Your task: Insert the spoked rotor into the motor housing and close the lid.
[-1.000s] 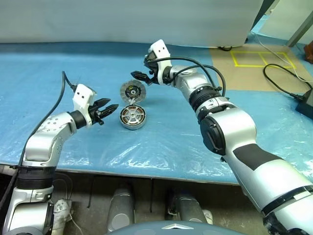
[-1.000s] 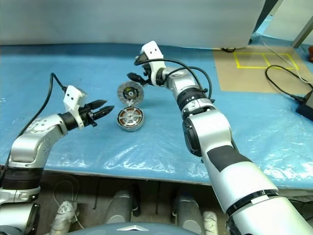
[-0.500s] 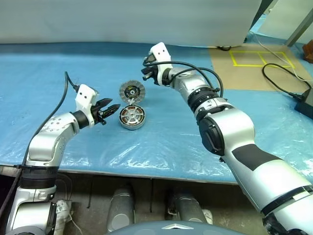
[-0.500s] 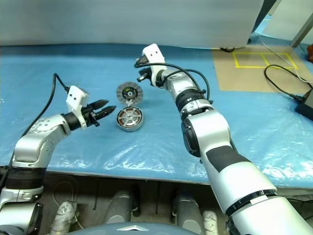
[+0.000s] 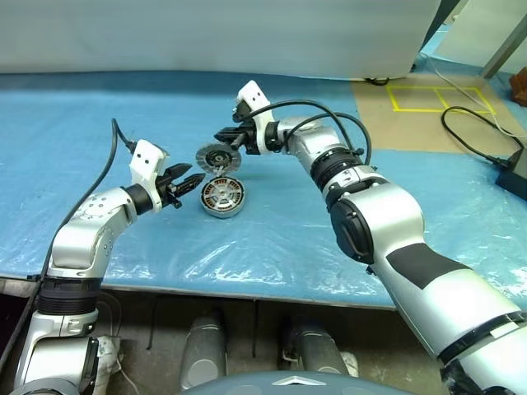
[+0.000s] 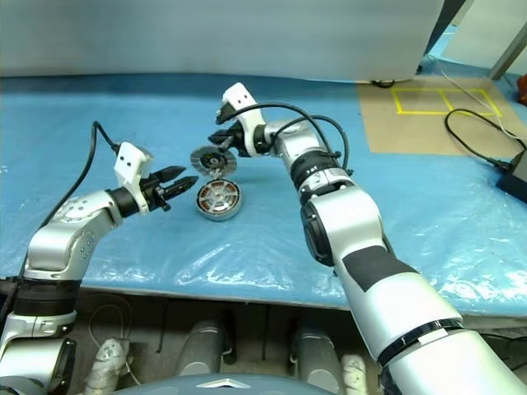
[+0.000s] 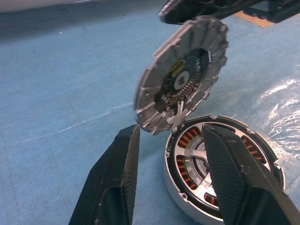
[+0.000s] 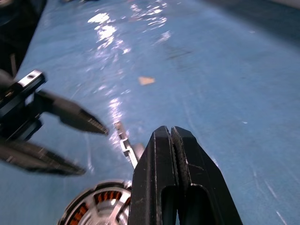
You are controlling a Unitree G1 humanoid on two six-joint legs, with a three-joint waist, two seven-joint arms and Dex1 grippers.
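1. I have plenty of bare blue plastic sheet around the work. The parts sit near the middle of the table, well back from its near edge, and the sheet runs clear to the pale wall behind.
2. To the far right the sheet ends at brown floor marked with yellow tape, where a black cable trails. Both are well apart from the parts.
3. The motor housing lies flat on the sheet, open side up, copper windings showing.
4. The lid stands tilted on edge, its low edge at the housing's far rim. I cannot tell whether the two touch.
5. My left gripper hangs just beside the housing with its jaws part-way apart, holding nothing.
6. My right gripper sits at the lid's upper edge with fingers pressed together. I cannot tell whether it grips the lid.
7. The left wrist view gives me a closer look than the head views do at the lid's underside, with a dark centre and a ribbed rim.
8. The right wrist view shows the right fingers closed flat with no gap.
9. A second ago the right jaws stood open, farther right of the lid, and the lid leaned farther back.
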